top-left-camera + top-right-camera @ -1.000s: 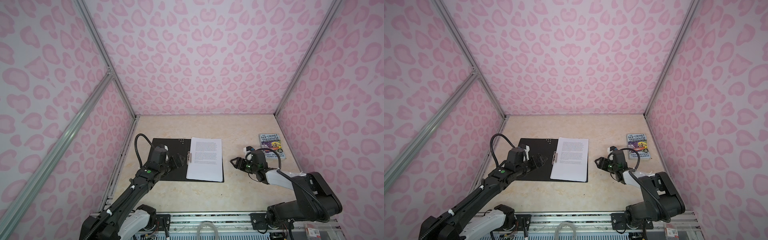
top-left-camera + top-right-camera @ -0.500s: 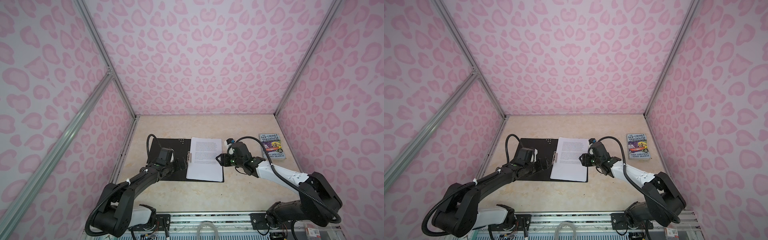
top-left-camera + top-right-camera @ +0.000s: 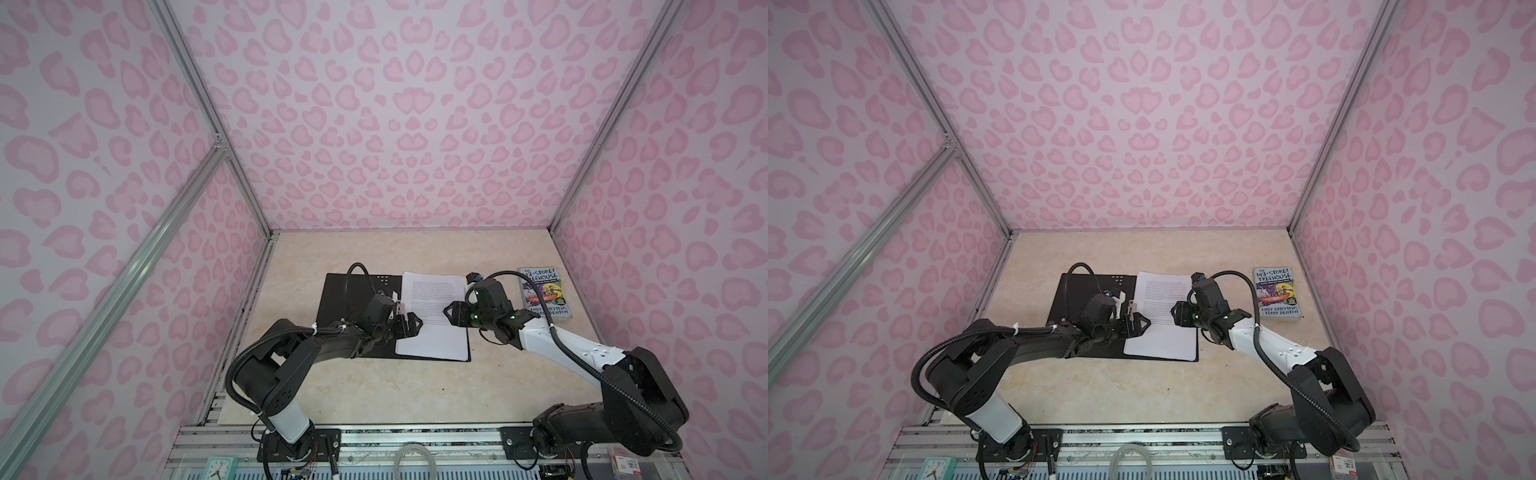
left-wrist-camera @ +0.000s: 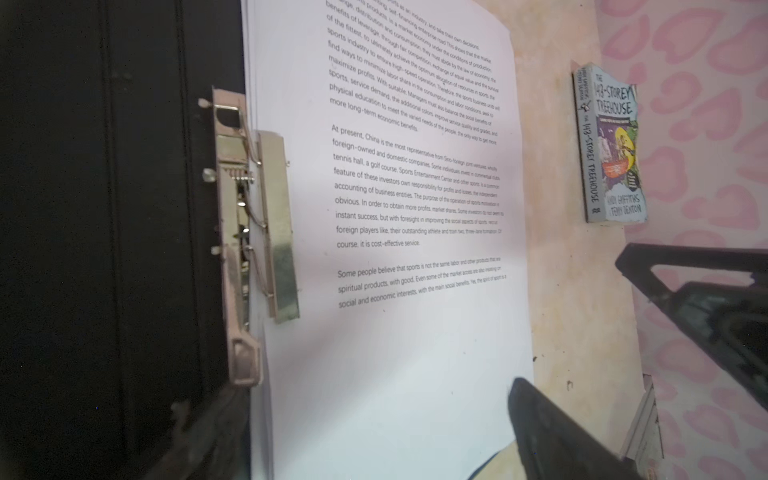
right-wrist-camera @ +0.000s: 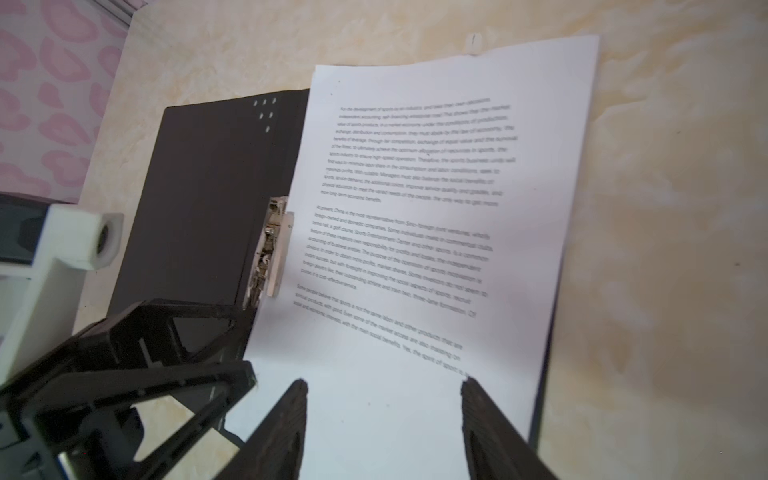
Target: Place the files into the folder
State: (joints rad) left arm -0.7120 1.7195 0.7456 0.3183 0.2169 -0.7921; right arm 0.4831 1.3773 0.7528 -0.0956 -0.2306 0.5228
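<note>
Spanning the whole pink-patterned enclosure, the beige marbled surface [image 3: 415, 257] carries all items noted. The folder [image 3: 345, 295] lies open and flat near the middle in both top views, black inside face up. Its left half is bare apart from a few small pale dots near the far edge. The files [image 3: 432, 291], a stack of white sheets printed with black paragraphs, rest on the folder's right half. Their spine-side edge is at the fold, and a thin dark strip of folder shows along their near and right edges. In the right wrist view the far edge of the sheets reaches slightly beyond the folder onto the surface. A colourful paperback book [image 3: 544, 297] lies flat to the right of the folder, apart from it and close to the right wall. The left hand [image 3: 411, 325] sits low over the folder's fold by the near part of the files, fingers spread wide and holding nothing. The right hand [image 5: 383, 382] is above the right side of the files, fingers parted and empty; it is clear of the paper. The metal clip [image 4: 257, 232] sits at the spine, its flat bar lying over the margin of the top sheet.
</note>
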